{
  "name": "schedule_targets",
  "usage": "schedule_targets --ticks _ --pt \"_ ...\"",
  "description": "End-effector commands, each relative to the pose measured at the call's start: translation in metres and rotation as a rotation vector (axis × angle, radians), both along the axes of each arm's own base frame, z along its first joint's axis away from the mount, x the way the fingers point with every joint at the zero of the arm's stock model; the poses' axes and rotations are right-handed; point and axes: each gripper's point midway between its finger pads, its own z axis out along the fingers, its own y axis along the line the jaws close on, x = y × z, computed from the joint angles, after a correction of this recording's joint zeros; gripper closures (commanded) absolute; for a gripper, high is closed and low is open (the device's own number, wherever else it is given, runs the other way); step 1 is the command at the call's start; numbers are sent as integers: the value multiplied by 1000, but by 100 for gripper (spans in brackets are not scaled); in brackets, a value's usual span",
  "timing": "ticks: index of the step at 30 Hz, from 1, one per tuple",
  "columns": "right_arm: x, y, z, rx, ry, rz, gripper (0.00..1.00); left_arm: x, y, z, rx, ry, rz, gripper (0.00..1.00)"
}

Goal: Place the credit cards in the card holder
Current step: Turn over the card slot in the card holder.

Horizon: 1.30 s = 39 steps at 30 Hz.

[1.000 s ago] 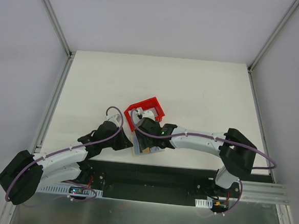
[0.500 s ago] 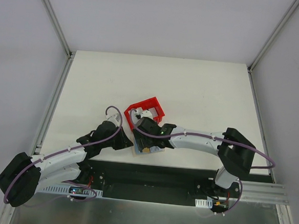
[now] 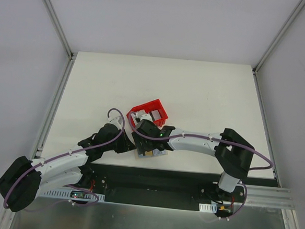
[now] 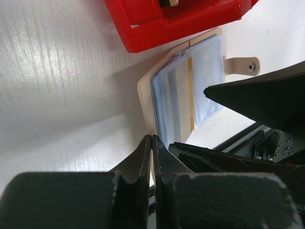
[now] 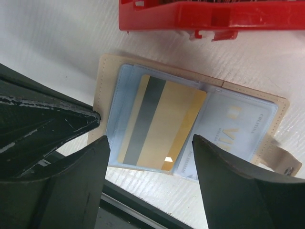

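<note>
Your right gripper (image 5: 150, 138) has opened wide, leaving the gold, grey-striped plastic card (image 5: 162, 119) on the tan leather-like card holder (image 5: 102, 86), whose edge your closed left gripper (image 4: 151, 138) pinches.

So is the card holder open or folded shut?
Open. The card holder lies spread flat, both pale blue inner panels showing, snap tab loose.

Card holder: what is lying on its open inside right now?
A gold card with a grey stripe lies tilted across the card holder's left sleeves. A pale card shows inside the right sleeve. Whether other cards sit beneath the gold one is hidden.
</note>
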Motion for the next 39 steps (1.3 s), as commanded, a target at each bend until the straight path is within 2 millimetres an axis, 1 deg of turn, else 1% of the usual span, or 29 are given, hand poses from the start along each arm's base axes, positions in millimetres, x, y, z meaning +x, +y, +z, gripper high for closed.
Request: schedule_targets --ticks 1,6,9,14,19,22,32,39 --pt "6 15 8 23 -20 5 27 2 -1 5 -13 -18 -3 100" --pt "10 8 1 -26 -33 -12 27 3 -2 5 -11 -20 -5 100" --pt "12 4 0 -34 -43 -19 27 2 -1 5 -14 -19 1 100" --pt "11 6 4 -13 -44 -17 28 2 0 4 -11 -18 0 100" --pt "16 -2 5 -40 -63 -36 29 1 0 4 -10 -19 -3 100" --pt "18 -6 7 -65 -82 -40 31 1 0 4 -10 -21 -3 100" --pt "27 -21 28 -136 -173 -71 39 2 0 4 -10 -23 1 100" --pt "27 -28 30 -167 -186 -83 48 1 1 2 -4 -19 -1 100"
